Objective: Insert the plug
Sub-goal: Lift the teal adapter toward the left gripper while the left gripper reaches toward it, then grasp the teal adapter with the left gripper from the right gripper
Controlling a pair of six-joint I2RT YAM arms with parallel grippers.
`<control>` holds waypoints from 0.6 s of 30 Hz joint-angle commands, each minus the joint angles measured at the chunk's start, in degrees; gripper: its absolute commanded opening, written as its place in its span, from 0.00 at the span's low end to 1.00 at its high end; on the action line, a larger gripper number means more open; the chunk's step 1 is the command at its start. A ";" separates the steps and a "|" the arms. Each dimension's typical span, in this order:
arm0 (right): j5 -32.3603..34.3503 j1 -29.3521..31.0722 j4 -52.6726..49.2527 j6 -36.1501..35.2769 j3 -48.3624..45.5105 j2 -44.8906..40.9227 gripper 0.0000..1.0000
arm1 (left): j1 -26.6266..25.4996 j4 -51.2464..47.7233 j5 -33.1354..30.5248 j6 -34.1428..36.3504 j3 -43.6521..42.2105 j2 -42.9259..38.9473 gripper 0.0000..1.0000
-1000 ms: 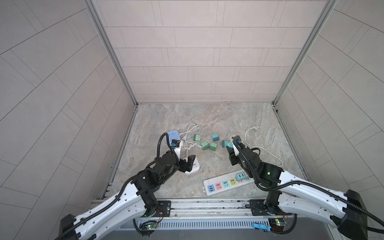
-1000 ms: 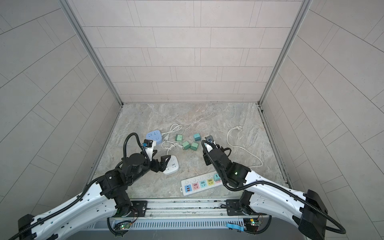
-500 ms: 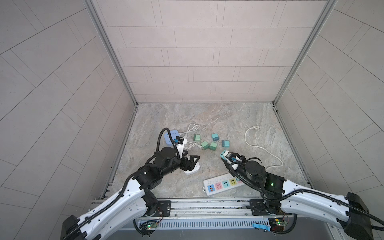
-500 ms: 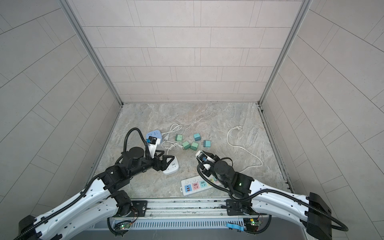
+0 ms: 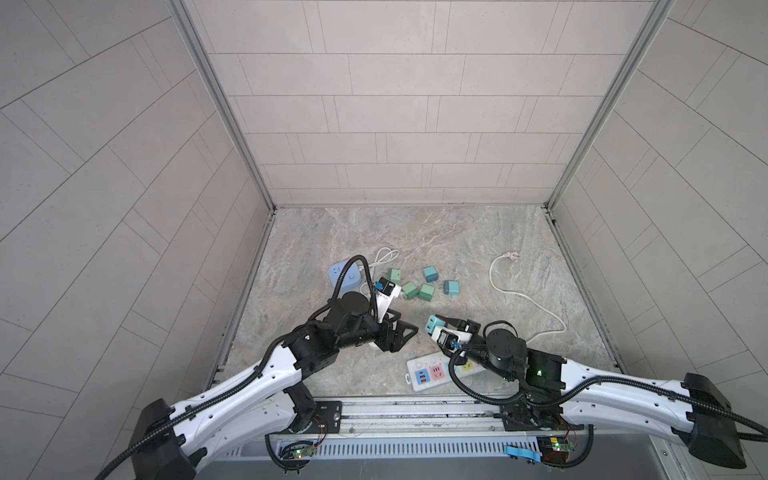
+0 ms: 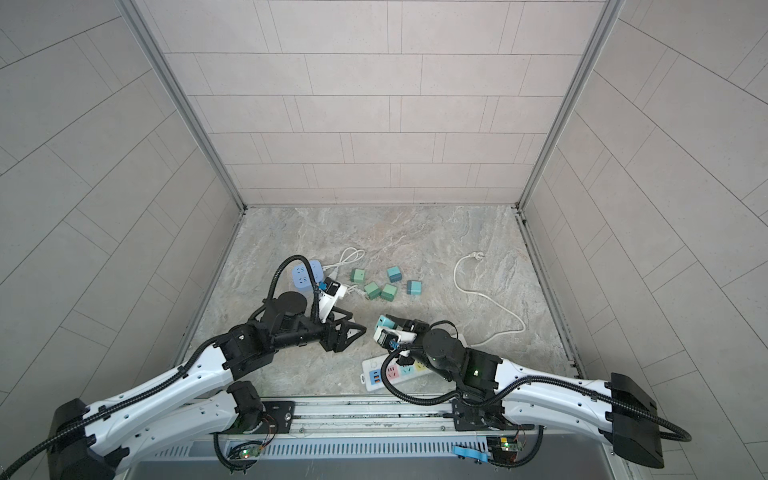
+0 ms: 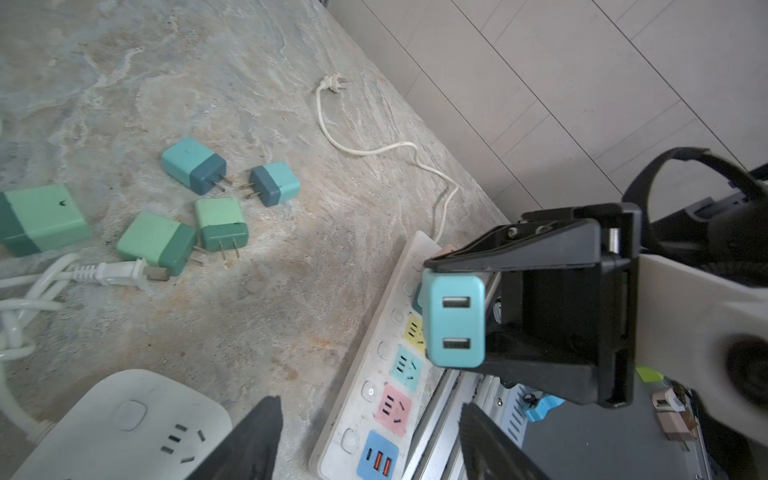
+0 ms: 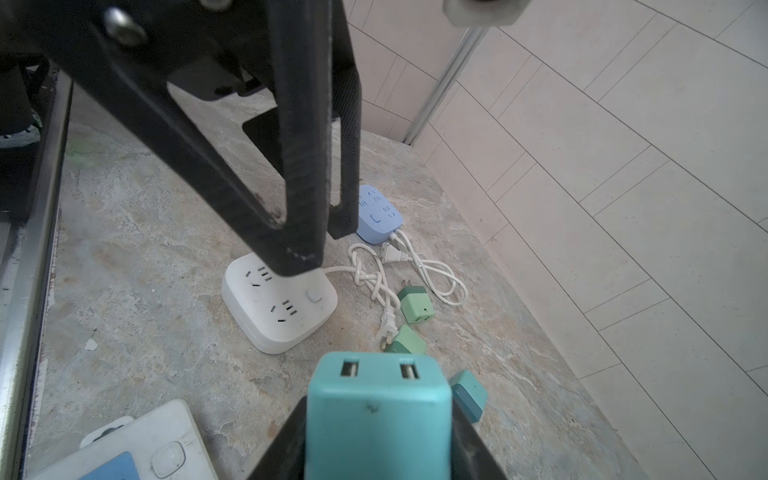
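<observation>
teal plug (image 7: 455, 320), clamped in right hand (image 8: 378, 449)

Both arms share one build: the left arm (image 5: 249, 382) and right arm (image 5: 623, 386) have glossy white shells on the long links, dotted with small dark holes, and matte black joints and shoulder blocks. A ribbed black cable (image 5: 356, 257) arches off each wrist, and more ribbed cable lies along the links. A white camera block (image 5: 388, 293) sits at each wrist. A green light (image 5: 539, 372) glows on the right arm. The left pincer (image 5: 405, 337) and right pincer (image 5: 440, 326) have black triangular open-frame fingers, with a silver screw (image 8: 124, 27) near the root.
</observation>
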 commanded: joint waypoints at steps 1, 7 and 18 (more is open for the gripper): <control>-0.44 1.43 2.05 -1.48 2.13 0.87 0.02 | -1.53 2.96 -0.83 1.42 2.33 1.61 0.72; -1.29 3.74 2.22 -1.74 3.14 1.54 0.02 | -3.34 4.53 -1.28 1.21 3.76 5.91 0.70; 2.42 5.35 2.58 -2.09 3.98 2.02 0.01 | -5.85 5.42 -0.84 1.32 5.23 9.33 0.62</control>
